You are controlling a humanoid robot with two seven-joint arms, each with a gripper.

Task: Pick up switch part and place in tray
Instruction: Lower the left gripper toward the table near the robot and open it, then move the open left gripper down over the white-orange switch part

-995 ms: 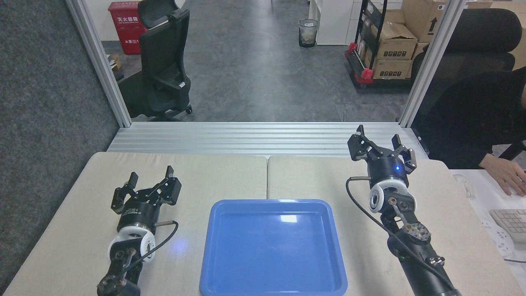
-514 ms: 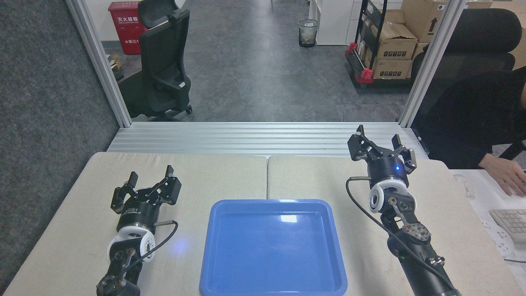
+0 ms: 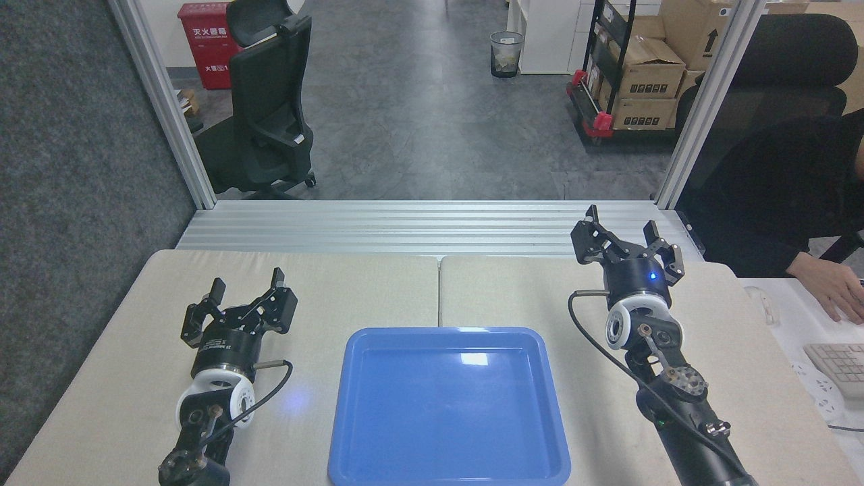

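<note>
We count one tray (image 3: 449,405), blue and glossy, lying flat at the near middle of our bench (image 3: 513,290); its floor shows only a light reflection. We find no switch part anywhere in view, so we cannot tell where it lies. Two grippers are in view. Our left gripper (image 3: 246,289) sits just left of the tray's far corner, jaws spread, nothing between them. Our right gripper (image 3: 624,228) stands beyond the tray's right side near the far bench edge, jaws likewise spread and holding nothing. Against half a second ago, the left gripper has risen slightly; the right arm and tray are unchanged. One person's hand (image 3: 827,287) rests at the right edge, near a keyboard (image 3: 837,364).
</note>
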